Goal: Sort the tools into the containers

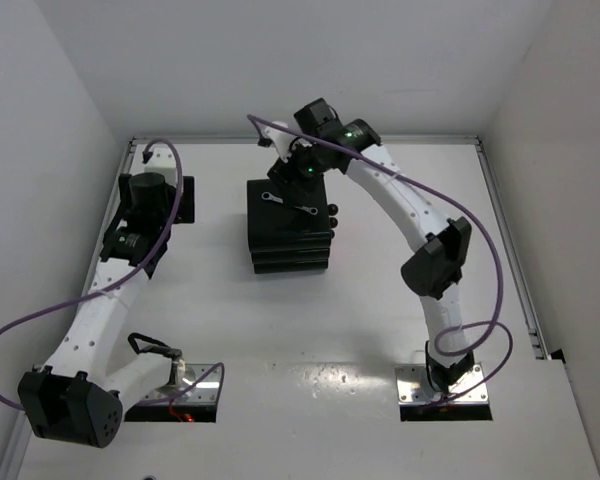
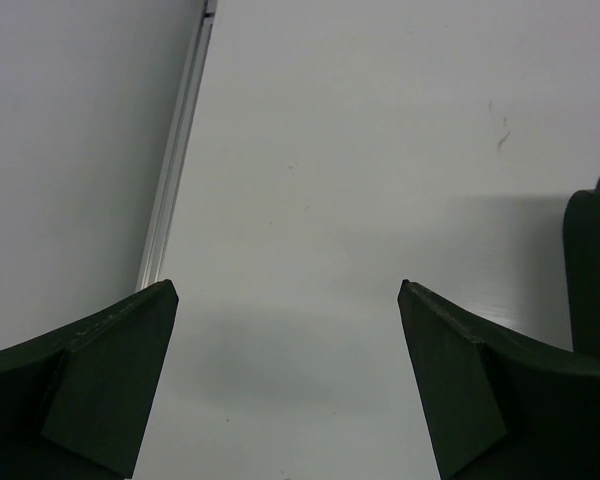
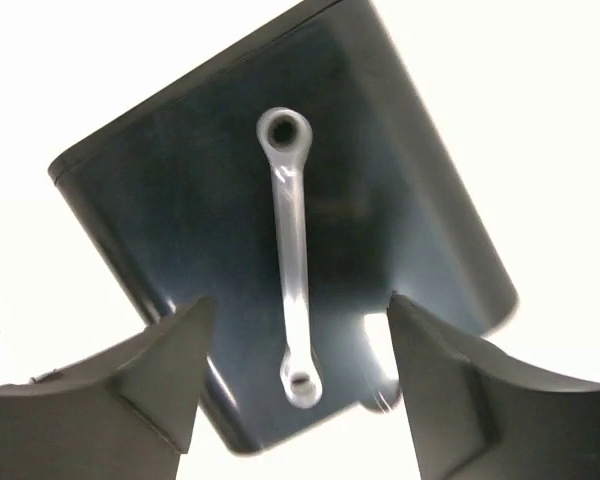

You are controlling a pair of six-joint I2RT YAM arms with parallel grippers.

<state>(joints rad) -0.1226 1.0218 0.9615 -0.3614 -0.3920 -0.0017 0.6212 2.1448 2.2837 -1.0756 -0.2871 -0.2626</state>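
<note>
A thin silver wrench (image 1: 287,204) lies flat on top of the black three-tier drawer chest (image 1: 290,240). The drawers are pushed in, so no pink tray shows; only the black knobs (image 1: 332,216) stick out on the right side. My right gripper (image 1: 296,180) hovers over the chest's back edge. In the right wrist view it (image 3: 295,310) is open, one finger on each side of the wrench's (image 3: 292,250) near end, not touching it. My left gripper (image 1: 152,195) is open and empty over bare table near the left wall (image 2: 285,290). No pliers are in view.
White walls close in the table on the left, back and right. A metal rail (image 2: 175,170) runs along the left edge beside my left gripper. The chest (image 3: 180,200) stands at the table's middle back.
</note>
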